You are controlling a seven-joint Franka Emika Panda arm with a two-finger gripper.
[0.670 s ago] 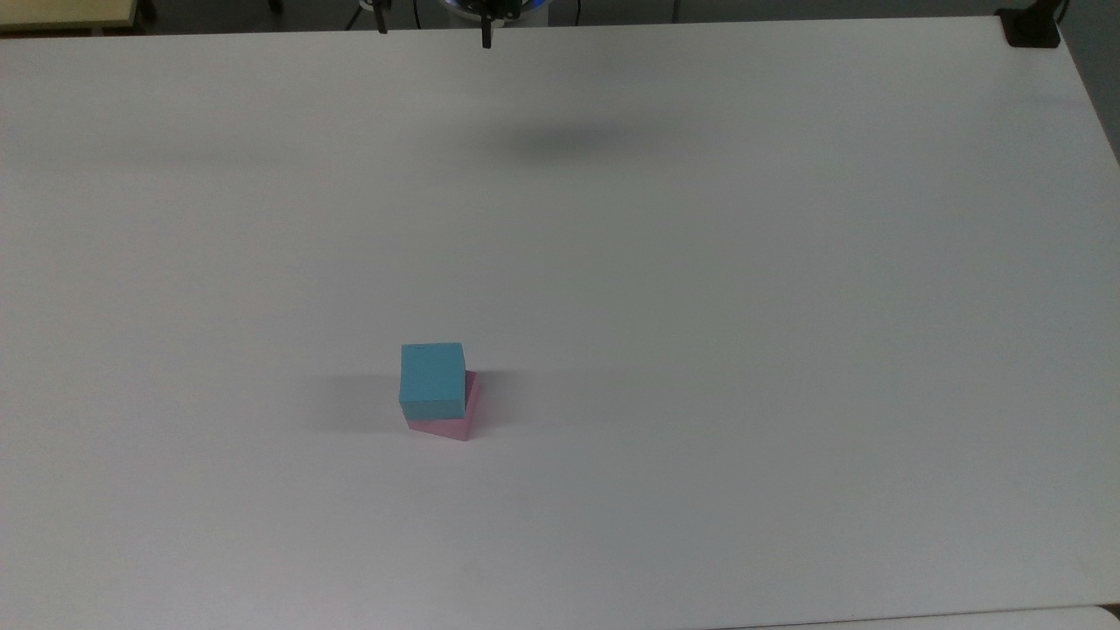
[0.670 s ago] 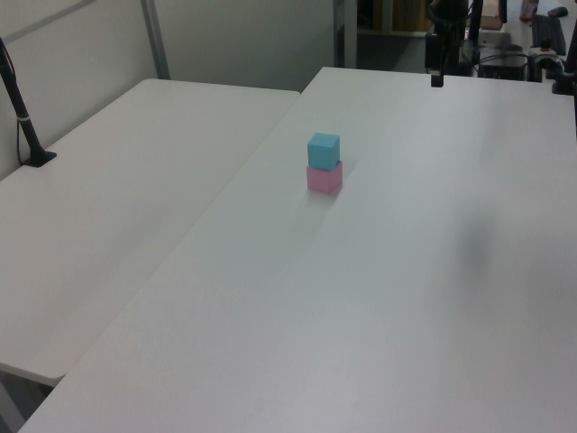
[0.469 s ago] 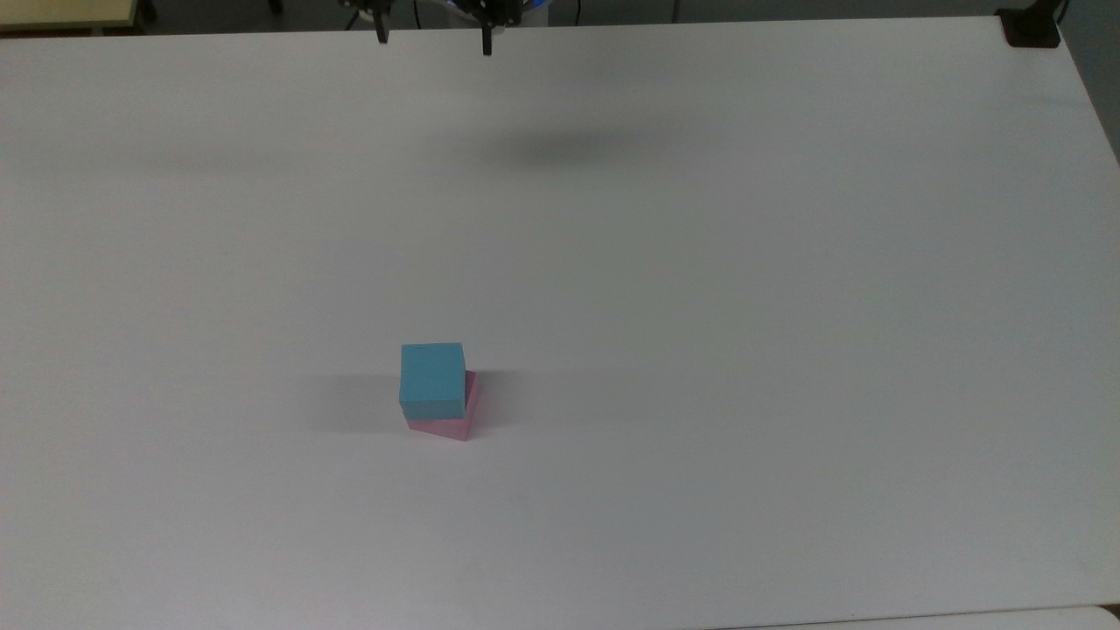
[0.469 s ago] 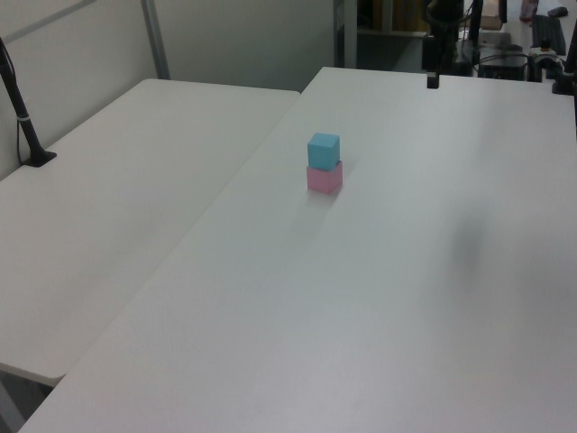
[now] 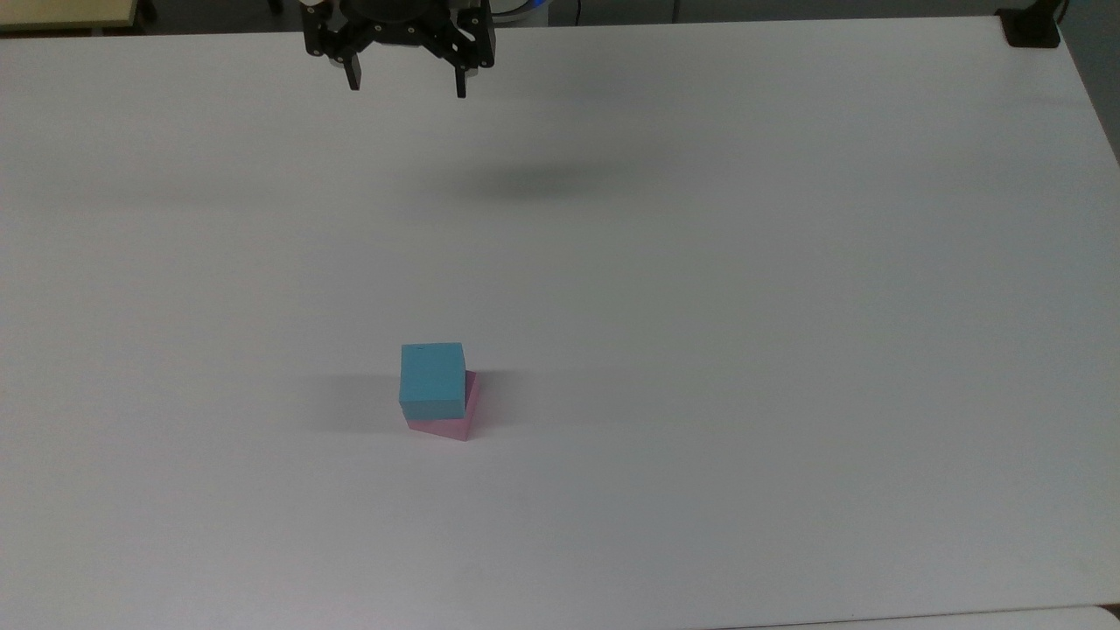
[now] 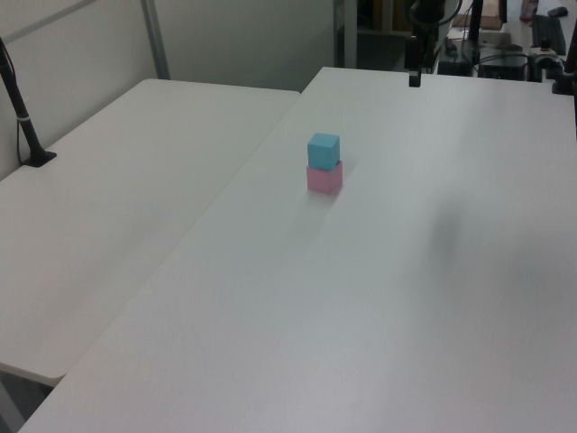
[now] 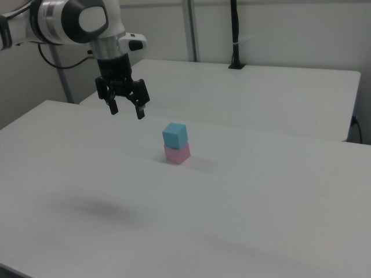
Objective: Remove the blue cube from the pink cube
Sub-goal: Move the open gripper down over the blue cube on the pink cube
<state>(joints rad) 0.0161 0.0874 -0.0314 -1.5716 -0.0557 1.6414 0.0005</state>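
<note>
The fingers (image 5: 353, 77) are spread wide apart with nothing held between them, as is seen plainly in the top view and the right view, and they hang well above the bench (image 5: 787, 262), pointing down. The blue cube (image 5: 431, 381) is seated on top of the pink cube (image 5: 455, 426), turned slightly against it so that a corner and an edge of the pink one are left showing at the top view's right and lower side; the pair stands alone on the bare bench, somewhat toward the top view's lower left of centre. The gripper (image 7: 124, 110) is seen well apart from the stack, near the far edge of the bench in the top view and up and to the right view's left of the cubes. The step in hand is judged to be the approach: the stack has not been touched and no grasp has been begun. For the next move, the open fingers would need to be carried over the blue cube, lined up with two of its opposite faces, and lowered only as far as its sides, so that the pink cube below is not caught or pushed when the fingers are closed.
</note>
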